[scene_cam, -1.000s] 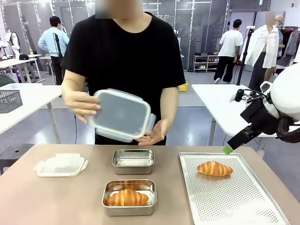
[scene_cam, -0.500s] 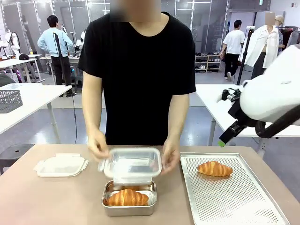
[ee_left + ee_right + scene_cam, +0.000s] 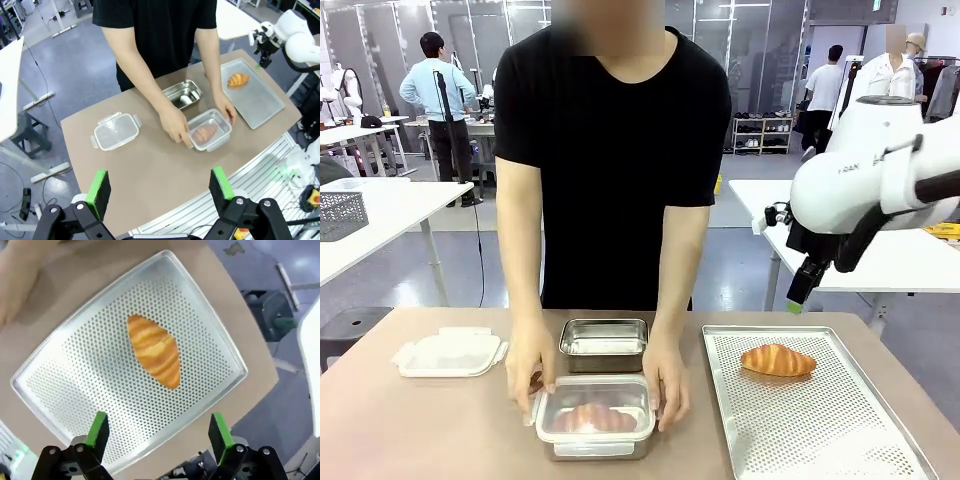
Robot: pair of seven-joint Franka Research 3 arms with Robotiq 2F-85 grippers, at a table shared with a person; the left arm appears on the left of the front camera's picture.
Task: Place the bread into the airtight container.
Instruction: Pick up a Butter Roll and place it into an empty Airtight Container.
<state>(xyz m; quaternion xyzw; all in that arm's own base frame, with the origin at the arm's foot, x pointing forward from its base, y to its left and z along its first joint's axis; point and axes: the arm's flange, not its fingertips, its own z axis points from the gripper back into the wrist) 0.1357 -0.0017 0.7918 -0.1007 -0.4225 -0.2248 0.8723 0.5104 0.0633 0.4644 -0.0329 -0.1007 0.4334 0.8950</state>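
Bread (image 3: 152, 351), a golden crescent croissant, lay on the perforated metal tray (image 3: 75, 375) straight ahead of the right claw (image 3: 157, 429), jaws spread empty; an off-centre descent could crush or skid it.

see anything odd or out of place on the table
Nothing stands out. The person's hands hold a lid on the near container over one croissant; the other croissant lies on the tray, the spare lid flat.

Bread (image 3: 153, 351): golden-brown, banded. Tray (image 3: 75, 390): silver, perforated with dots. My pads (image 3: 98, 429): green. Table (image 3: 420, 420): tan. Shirt (image 3: 610, 150): black. Lid (image 3: 450, 352): translucent white.
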